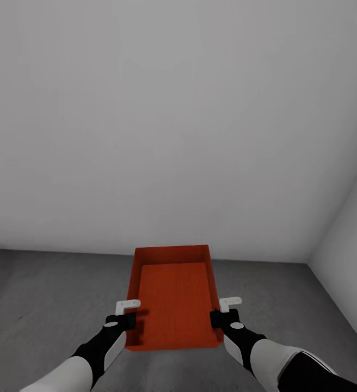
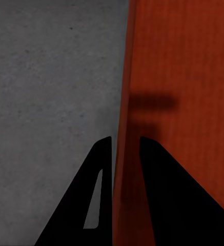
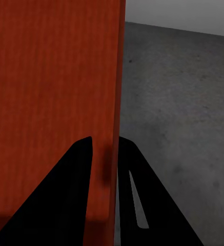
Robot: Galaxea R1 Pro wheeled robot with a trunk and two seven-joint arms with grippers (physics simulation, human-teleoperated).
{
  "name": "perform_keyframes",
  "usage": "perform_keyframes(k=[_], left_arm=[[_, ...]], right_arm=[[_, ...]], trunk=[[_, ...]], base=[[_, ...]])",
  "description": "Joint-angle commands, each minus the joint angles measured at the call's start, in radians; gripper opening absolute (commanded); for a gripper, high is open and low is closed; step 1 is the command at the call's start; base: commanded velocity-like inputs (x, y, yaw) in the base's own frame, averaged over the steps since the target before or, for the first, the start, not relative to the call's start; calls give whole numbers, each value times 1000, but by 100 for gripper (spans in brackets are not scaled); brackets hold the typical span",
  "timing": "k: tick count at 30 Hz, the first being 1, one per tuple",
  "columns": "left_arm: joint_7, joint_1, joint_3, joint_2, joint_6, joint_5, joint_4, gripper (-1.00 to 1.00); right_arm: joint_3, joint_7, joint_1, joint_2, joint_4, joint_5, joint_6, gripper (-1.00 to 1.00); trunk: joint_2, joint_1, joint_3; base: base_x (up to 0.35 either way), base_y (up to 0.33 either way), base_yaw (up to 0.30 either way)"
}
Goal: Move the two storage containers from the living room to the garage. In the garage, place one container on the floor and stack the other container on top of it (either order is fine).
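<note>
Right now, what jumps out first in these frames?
The orange-red storage container, open-topped and empty, held out front over the dark grey concrete floor. The left gripper and right gripper each pinch a side wall, one finger inside and one outside. Behind it, a bare white wall meets another in a corner at the right.

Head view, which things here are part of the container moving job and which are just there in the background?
Part of the job:
- orange-red rectangular thin-walled storage container
- left claw, pinching its left wall
- right claw, pinching its right wall
- dark grey speckled concrete floor, where a container goes

Just background:
- plain white wall ahead
- white side wall at the right
</note>
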Motion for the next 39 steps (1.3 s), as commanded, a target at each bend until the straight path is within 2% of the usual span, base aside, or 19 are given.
perform_keyframes(k=[1, 26, 39], left_arm=[[56, -1, 38, 1, -23, -16, -6, -100], [56, -1, 39, -5, -21, -16, -12, -100], [54, -1, 40, 1, -18, -13, -9, -100]], right_arm=[[-42, 49, -1, 1, 2, 1, -2, -100], [-42, 46, -1, 0, 2, 1, -4, -100], [-43, 44, -1, 0, 2, 1, -4, -100]], trunk=[[-2, 1, -4], [-2, 1, -44], [-2, 1, -65]], base=[[0, 0, 0], [0, 0, 0], [0, 0, 0]])
